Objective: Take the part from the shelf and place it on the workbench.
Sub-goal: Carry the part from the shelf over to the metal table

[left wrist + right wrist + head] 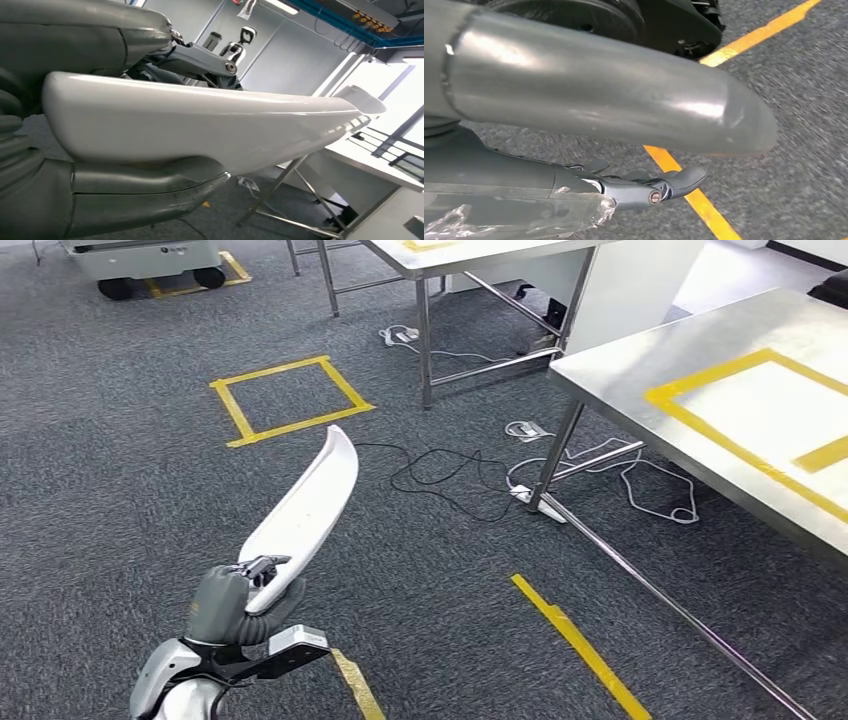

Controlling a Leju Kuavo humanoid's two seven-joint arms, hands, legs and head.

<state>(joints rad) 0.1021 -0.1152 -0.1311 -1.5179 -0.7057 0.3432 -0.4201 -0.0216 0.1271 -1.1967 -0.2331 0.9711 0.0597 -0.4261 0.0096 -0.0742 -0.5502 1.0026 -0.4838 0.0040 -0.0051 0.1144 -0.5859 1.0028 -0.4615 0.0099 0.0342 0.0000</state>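
Note:
My left hand (238, 602) grips the lower end of the part (306, 502), a long, curved, glossy white panel that rises up and away over the carpet. In the left wrist view the part (200, 122) lies clamped between the thick grey thumb (130, 200) and the fingers (195, 55) behind it. The workbench (640, 365), a steel table marked with a yellow tape rectangle, stands ahead on the right, well apart from the part. My right hand (589, 95) hangs above the carpet with its fingers (649, 189) extended and nothing in it.
A second steel table (480, 255) stands at the back. Black and white cables (450, 475) and a power strip (535, 500) lie on the floor by the workbench leg. Yellow tape marks a square (290, 400) and a strip (580, 645). A wheeled cart (150, 260) sits far left.

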